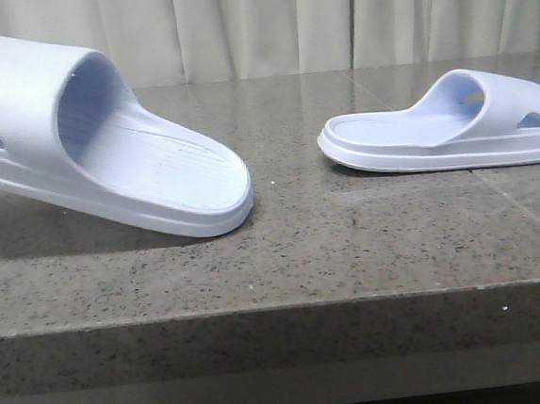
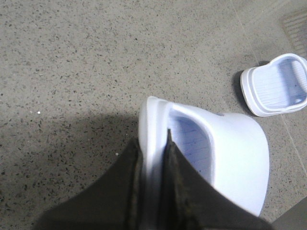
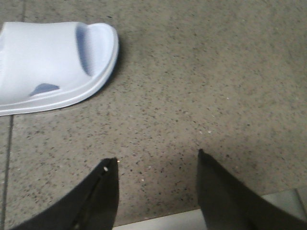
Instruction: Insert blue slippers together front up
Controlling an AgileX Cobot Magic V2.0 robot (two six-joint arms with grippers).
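Observation:
Two pale lavender-blue foam slippers. One slipper (image 1: 94, 132) hangs tilted above the table at the left of the front view, its open end lowest. My left gripper (image 2: 152, 143) is shut on that slipper's (image 2: 230, 153) toe end, one finger outside, one inside. The other slipper (image 1: 452, 125) lies flat on the table at the right; it also shows in the left wrist view (image 2: 278, 86) and the right wrist view (image 3: 53, 64). My right gripper (image 3: 156, 163) is open and empty over bare table near the front edge, apart from that slipper. Neither gripper shows in the front view.
The speckled grey stone table (image 1: 349, 242) has a front edge close to the camera and tile seams. A beige curtain (image 1: 264, 23) hangs behind it. A pale strip below the table's edge (image 3: 192, 220) shows between the right fingers.

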